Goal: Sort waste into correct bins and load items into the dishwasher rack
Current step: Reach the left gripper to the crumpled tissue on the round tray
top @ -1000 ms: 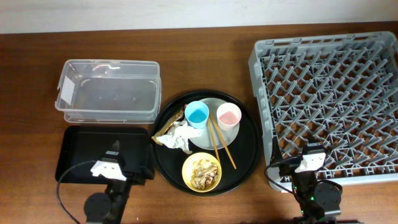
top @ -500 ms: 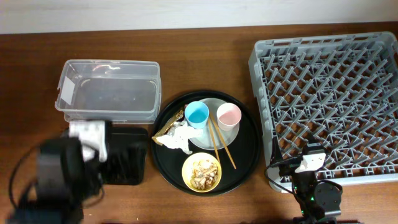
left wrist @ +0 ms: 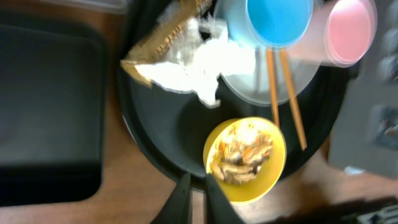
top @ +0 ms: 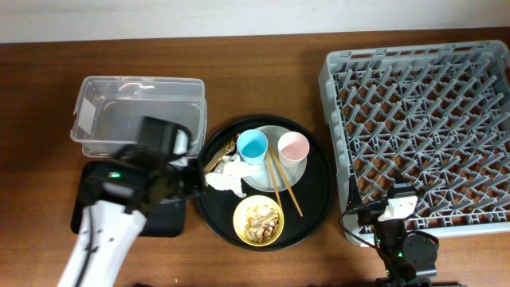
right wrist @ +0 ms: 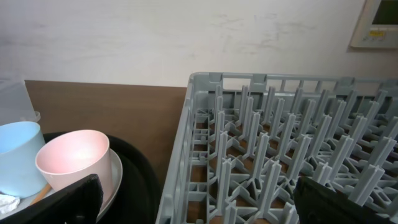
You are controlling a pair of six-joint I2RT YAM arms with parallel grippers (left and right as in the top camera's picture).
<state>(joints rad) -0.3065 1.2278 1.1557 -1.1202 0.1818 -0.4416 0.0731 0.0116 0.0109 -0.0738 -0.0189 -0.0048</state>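
Note:
On the round black tray (top: 316, 191) lie a crumpled napkin (top: 227, 175) beside a brown wrapper (top: 219, 157), a yellow bowl (top: 258, 221) of food scraps, and a grey-green plate (top: 275, 174) carrying a blue cup (top: 253, 147), a pink cup (top: 292, 148) and chopsticks (top: 284, 187). My left gripper (top: 194, 177) hovers at that tray's left rim. In the left wrist view its jaws (left wrist: 198, 199) are nearly together with nothing between them, short of the bowl (left wrist: 245, 158) and napkin (left wrist: 199, 65). My right gripper (right wrist: 205, 205) rests open at the dishwasher rack (top: 422, 127).
A clear tub (top: 139, 115) stands at the back left. The shallow black rectangular tray (top: 92, 191) lies in front of it, partly under my left arm. The rack's near wall (right wrist: 186, 143) rises just beside the right gripper.
My left arm has lifted from the front edge and swung right, over the rectangular tray to the round tray's rim. Its jaws have closed. The right arm has not moved.

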